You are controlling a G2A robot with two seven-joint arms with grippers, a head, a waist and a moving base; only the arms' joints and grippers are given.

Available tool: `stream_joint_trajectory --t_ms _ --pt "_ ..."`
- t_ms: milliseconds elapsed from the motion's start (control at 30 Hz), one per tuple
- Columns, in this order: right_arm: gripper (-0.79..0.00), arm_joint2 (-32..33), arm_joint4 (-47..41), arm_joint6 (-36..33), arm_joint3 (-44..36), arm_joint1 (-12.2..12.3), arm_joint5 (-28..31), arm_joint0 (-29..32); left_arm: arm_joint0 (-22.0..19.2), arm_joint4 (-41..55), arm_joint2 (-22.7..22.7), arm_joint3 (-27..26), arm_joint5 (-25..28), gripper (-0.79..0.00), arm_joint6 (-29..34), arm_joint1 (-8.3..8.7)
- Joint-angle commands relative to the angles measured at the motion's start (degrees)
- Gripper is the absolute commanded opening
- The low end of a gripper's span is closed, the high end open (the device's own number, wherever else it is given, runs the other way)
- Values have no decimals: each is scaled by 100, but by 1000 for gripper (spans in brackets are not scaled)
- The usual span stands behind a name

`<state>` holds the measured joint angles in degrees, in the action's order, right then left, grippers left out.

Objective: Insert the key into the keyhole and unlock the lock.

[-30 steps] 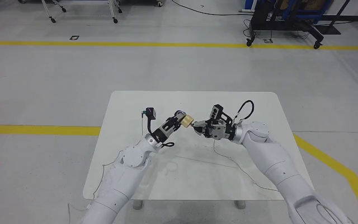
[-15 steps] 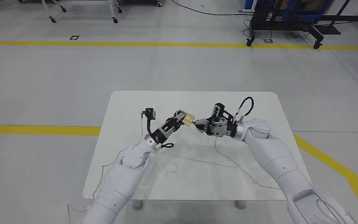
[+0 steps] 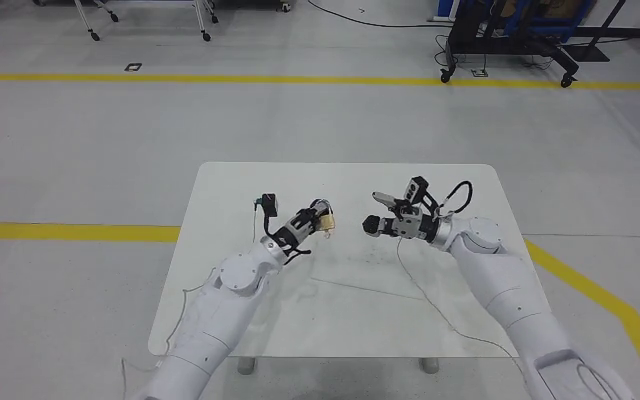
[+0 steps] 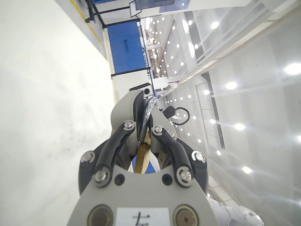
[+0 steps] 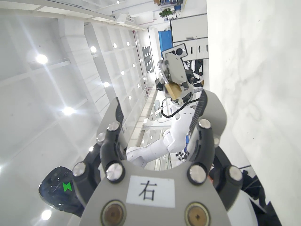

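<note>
I see left gripper clamped on the lock above mid-table. Right gripper fingers spread, near its right.

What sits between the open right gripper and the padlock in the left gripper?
Nothing: in the top view, the gap between the right gripper and the padlock in the left gripper is air over bare table.

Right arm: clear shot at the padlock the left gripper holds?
Probably yes. The padlock is held above the table in the left gripper, facing the right gripper, whose jaws stand open and empty. Nothing lies between them but air.
</note>
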<state>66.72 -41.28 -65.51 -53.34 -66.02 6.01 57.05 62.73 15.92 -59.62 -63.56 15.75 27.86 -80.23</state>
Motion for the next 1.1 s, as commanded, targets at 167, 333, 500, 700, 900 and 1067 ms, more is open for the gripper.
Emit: stream_joint_trajectory --t_ms 167,333,500,700,900,1067 --pt "0 835 -36 62 -384 251 5 485 -479 -1030 602 357 -1341 -785 97 -87" --pt "0 835 -36 62 -384 251 5 485 -716 -1208 866 608 -1774 -751 394 -161" --pt "0 835 -36 62 -384 251 5 485 -843 -1434 1070 768 -1862 -465 556 -215" --pt "0 835 -36 62 -384 251 5 485 -897 -1438 1105 828 -1723 0 730 -239" --pt "0 835 -36 62 -384 251 5 485 -780 -1294 882 618 -1406 0 766 -186" --pt "0 1016 141 558 -604 289 231 642 -316 -1617 302 -225 -1405 0 680 60"
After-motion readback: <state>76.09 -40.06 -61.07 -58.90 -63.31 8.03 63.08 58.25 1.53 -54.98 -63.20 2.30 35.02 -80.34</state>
